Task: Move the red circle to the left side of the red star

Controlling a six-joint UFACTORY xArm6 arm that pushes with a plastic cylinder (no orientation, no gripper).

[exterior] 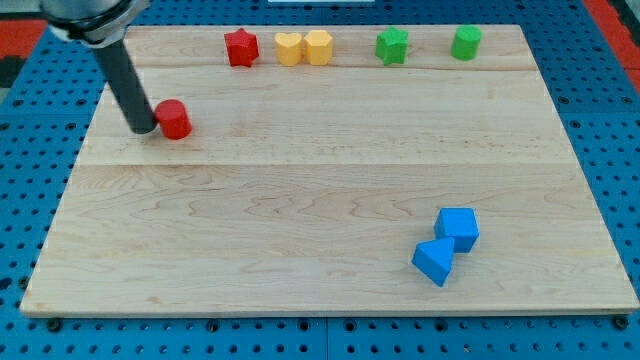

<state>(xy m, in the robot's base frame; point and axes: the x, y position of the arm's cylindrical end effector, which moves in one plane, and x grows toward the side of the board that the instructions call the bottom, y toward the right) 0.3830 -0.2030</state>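
Nearest on the wooden board [300, 250], at the right: a blue cube [458, 228] touching a blue triangular block [434, 262] just in front of it. Both are well apart from the work and irrelevant to this step.

Mid-depth, left: the red circle [175, 119], a short red cylinder. My tip [143, 130], as the rig calls the rod's end, sits just beside the circle on its left, touching or nearly so; cannot tell which. No pincer on this arm, only the bare rod, so nothing to open or close.

Far edge, left to right: red star [241, 47], yellow heart [288, 48] touching a yellow block [318, 46] of unclear shape, then two green blocks [392, 45] [466, 42], shapes not clear.

Judgement: the circle lies nearer than the star and to its left. The target spot is the bare board left of the star. From its present side the tip would drive the circle rightward. Better to come round to the circle's near side and push it away, toward the far edge, slightly right, stopping short of the star. Keep the push centred or the cylinder will slip off sideways.
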